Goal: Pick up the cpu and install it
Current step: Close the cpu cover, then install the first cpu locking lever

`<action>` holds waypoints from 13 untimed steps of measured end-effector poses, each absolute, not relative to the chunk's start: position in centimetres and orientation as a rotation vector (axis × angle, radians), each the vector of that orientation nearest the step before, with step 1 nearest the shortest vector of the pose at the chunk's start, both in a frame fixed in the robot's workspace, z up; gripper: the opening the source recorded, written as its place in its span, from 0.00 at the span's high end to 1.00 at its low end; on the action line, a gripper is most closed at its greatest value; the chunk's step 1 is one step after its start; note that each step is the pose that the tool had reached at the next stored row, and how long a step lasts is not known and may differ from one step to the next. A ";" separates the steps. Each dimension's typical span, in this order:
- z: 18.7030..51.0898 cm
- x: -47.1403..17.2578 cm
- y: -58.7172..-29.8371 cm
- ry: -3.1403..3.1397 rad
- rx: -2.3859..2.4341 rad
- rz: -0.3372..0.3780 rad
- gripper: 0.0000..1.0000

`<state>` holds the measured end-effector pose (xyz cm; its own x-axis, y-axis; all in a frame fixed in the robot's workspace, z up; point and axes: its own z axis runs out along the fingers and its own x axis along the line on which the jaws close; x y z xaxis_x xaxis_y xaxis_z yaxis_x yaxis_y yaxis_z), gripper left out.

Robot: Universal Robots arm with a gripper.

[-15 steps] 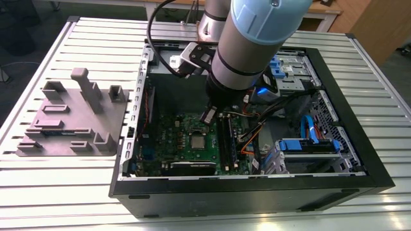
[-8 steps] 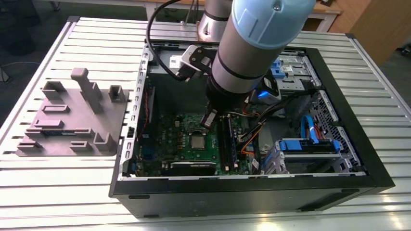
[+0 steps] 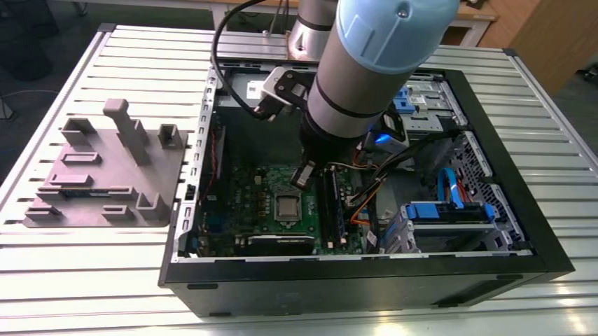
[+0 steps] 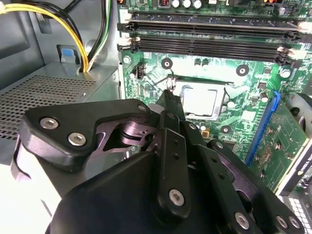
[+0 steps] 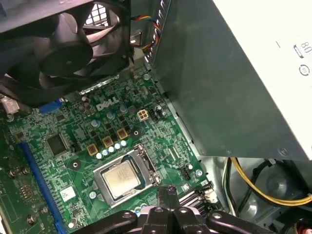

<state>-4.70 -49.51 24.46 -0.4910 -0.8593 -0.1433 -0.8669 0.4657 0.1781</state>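
Contact between the two fingers of the gripper (image 4: 169, 93) looks complete in both wrist views: they meet in one narrow tip with nothing held between them. That tip hangs low over the green motherboard (image 5: 73, 131) without touching anything that I can make out.

Just beside the tip, and apart from it, the cpu (image 5: 121, 178) lies flat inside the metal frame of the socket (image 5: 145, 165), its silver top facing up. Whether the frame is clamped down on it I cannot tell. In the exterior view the cpu (image 3: 287, 205) sits slightly below the gripper (image 3: 306, 175) and toward the exterior view's left.

On the far side of the socket from the gripper in the second wrist view run the long black memory slots (image 4: 209, 46), parallel to each other. A blue slot (image 4: 263, 127) lies off to one side of the socket. The grey power supply (image 5: 229, 87) stands close by the fingers, with yellow cables (image 4: 79, 41) curving along it. A black fan (image 5: 63, 44) sits farther off across the board.

Above the gripper, the arm (image 3: 374, 56) reaches down into the open computer case (image 3: 374, 276), which lies on a slatted metal table (image 3: 94, 280). A grey fixture (image 3: 103, 178) rests on the table well away from the gripper, at the exterior view's left.
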 end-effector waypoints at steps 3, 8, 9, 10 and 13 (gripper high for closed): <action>24.5 -5.1 -49.5 2.659 -1.570 0.354 0.90; 24.5 -5.6 -49.6 2.659 -1.572 0.354 0.90; 24.5 -5.6 -49.6 2.658 -1.572 0.354 0.90; 24.5 -5.6 -49.6 2.659 -1.572 0.354 0.90; 24.5 -5.6 -49.6 2.658 -1.572 0.354 0.90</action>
<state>-5.63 -49.58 24.45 -0.4882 -0.8609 -0.1433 -0.8684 0.4628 0.1781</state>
